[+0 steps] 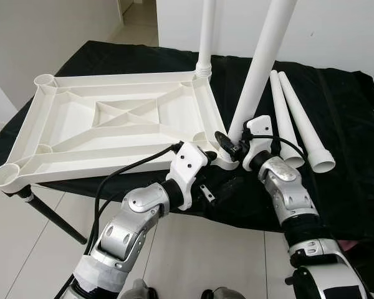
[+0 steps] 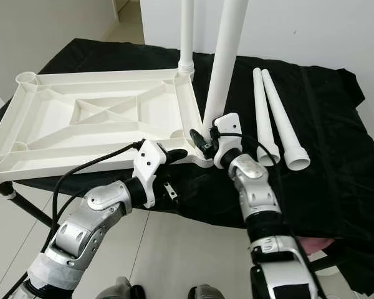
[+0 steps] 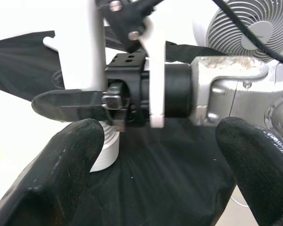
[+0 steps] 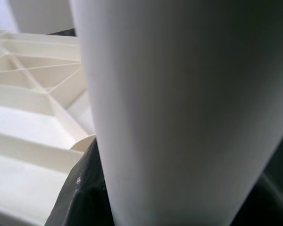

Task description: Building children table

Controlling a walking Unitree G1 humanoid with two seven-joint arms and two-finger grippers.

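Note:
A white tabletop [image 1: 118, 121] lies upside down on a black-draped stand. One white leg [image 1: 207, 37] stands upright in its far right corner socket. A second leg [image 1: 262, 62] rises, leaning a little, from the near right corner. My right gripper [image 1: 232, 143] is shut on that leg near its lower end, and the leg [image 4: 179, 108] looms close in the right wrist view. My left gripper [image 1: 212, 173] is open just in front of that corner, holding nothing. Its black fingertips [image 3: 61, 174] frame the right gripper's wrist in the left wrist view.
Two loose white legs [image 1: 296, 121] lie side by side on the black cloth [image 1: 349, 137] right of the tabletop. Empty round sockets sit at the tabletop's left corners [image 1: 5, 175]. A white fan [image 3: 245, 28] stands off to the right. Tiled floor lies below the stand's front edge.

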